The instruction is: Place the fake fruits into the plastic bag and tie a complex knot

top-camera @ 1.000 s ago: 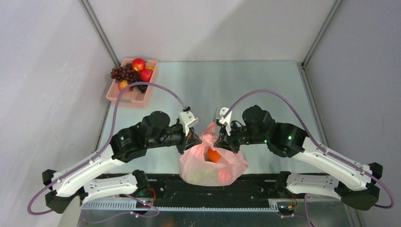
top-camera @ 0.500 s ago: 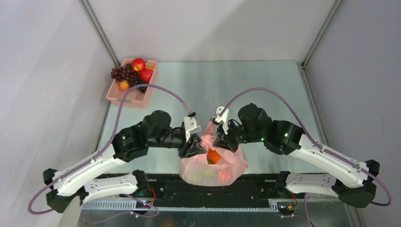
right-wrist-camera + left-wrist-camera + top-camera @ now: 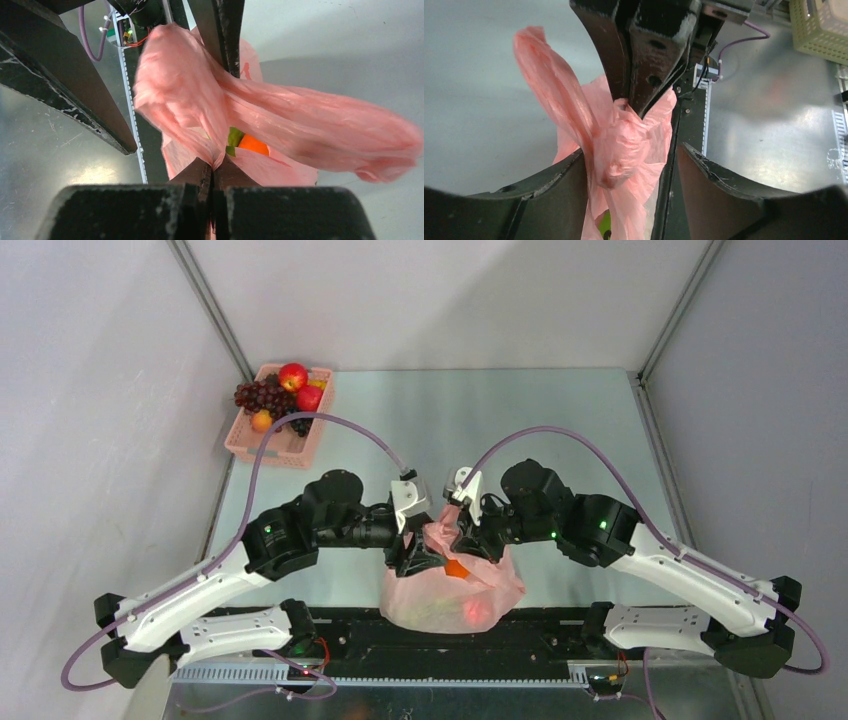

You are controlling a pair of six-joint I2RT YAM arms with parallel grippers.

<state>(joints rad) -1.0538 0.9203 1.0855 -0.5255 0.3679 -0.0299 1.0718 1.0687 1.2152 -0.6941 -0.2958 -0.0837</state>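
Your left gripper (image 3: 631, 150) has moved right, jaws now apart astride the knot (image 3: 616, 165) in the plastic bag (image 3: 495, 590); only the right gripper (image 3: 214, 167), jaws clamped on the film, holds it, so the knot may loosen.

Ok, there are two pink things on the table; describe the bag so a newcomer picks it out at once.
Look at the table, midway along its near edge. The plastic bag sits there filled and bulging, its neck held up by a gripper. Unlike the rigid pink basket in the far left corner, it is thin translucent film, with an orange visible inside.
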